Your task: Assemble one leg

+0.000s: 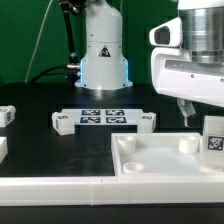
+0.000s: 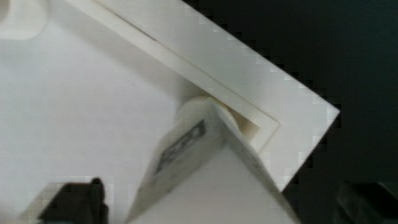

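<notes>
Leg (image 1: 213,137) upright in the tray's (image 1: 150,165) corner socket, directly below the gripper (image 1: 187,107).
Its long axis is vertical; the jaws stand wide, holding nothing.

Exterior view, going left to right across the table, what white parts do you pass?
Small white block at the left edge → flat white marker board with black-and-white tags → large white tray-like panel → tagged white leg standing at its corner.

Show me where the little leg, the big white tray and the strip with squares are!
leg (image 1: 213,134), exterior view, its tagged face.
tray (image 1: 150,165), exterior view, bare floor.
marker board (image 1: 100,116), exterior view, middle tags.
</notes>
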You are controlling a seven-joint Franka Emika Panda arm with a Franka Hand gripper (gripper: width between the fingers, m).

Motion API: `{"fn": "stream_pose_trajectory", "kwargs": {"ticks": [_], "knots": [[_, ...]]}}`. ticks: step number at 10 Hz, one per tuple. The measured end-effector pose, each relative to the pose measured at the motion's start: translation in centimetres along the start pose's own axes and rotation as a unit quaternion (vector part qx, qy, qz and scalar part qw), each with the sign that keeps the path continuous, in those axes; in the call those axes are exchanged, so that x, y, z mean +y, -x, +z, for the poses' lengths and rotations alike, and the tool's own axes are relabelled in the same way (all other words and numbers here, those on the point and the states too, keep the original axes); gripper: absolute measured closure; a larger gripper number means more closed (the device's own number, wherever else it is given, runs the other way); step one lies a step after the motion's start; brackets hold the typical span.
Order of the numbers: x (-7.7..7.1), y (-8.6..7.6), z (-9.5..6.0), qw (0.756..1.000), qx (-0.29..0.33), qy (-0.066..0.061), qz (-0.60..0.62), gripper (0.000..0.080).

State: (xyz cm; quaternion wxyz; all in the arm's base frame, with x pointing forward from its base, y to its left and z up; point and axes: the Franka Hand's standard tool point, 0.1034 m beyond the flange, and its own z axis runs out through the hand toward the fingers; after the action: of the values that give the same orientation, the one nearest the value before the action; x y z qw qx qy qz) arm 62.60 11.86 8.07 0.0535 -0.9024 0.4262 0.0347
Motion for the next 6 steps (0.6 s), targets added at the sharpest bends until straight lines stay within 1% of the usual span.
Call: {"fn": "stream_pose_trajectory", "kwargs": {"ticks": [2, 3, 4, 5, 6], "knots": [[-0.08, -0.06, -0.11, 0.991, -0.001, 0.017, -0.133, 0.0151], [-0.19, -0.13, -0.23, 0.985, -0.001, 0.021, -0.169, 0.0151], [-0.08, -0.29, -0.24, 0.974, 0.001, 0.025, -0.226, 0.0151], [-0.01, -0.40, -0.25, 0.964, 0.002, 0.026, -0.263, 0.0151], [0.11, -0.71, -0.25, 0.945, 0.002, 0.025, -0.327, 0.0151]]}}
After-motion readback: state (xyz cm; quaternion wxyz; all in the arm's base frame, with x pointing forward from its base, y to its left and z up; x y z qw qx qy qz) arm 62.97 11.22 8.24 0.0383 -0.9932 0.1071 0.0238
